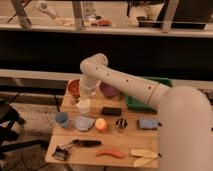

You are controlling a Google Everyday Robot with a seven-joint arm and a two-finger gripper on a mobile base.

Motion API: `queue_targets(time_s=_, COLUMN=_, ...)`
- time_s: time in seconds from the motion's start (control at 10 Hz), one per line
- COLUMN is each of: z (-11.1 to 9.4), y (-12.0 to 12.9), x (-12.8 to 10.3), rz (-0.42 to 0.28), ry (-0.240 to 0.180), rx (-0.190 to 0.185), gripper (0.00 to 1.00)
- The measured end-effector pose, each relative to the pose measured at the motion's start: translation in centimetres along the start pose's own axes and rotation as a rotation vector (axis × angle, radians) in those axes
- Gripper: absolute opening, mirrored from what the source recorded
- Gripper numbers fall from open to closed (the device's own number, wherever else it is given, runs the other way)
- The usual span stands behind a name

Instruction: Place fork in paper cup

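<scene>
Obs., standing at the bench: the single arm reaches in from the large white body at lower right of the frame, rises to an elbow just above and left of centre, then drops straight down. The gripper hangs at the end of that drop, pointing downward, directly over the paper cup and several centimetres above its rim. A small gap remains. The gripper is closed; whether it is holding something I cannot tell, because the wrist hides it. The fork I cannot pick out anywhere. It is not seen lying on the surface, and if it is carried it is lost against the wrist and the white of the cup. The paper cup stands upright, left of centre in the frame, on the back-left part of the surface. It is just below the red bowl and above the light-blue cup, apart from both. Key relation: the cup mouth lies straight below the gripper, so a fork's long axis would need to be near vertical to enter. Judgement: this is the placing step, late in the task, provided the fork is in hand. The next move calls for a short straight descent and release, with no sideways travel. Risk: a light cup may tip if the fork catches the rim or leans once let go.
</scene>
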Motion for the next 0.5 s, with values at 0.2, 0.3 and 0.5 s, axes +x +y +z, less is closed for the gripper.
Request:
queue_targets(time_s=0.2, z=0.38, y=-0.19, x=-0.32, rz=-0.007, ry=-0.010, rx=-0.005, gripper=0.00)
queue_targets(time_s=0.3, z=0.53, y=-0.23, x=-0.46, rz=-0.010, ry=-0.015, rx=-0.008, gripper=0.00)
queue_targets(time_s=0.5, z=0.70, y=-0.15, x=-0.72, rz=-0.012, ry=-0.030, rx=-0.014, gripper=0.00)
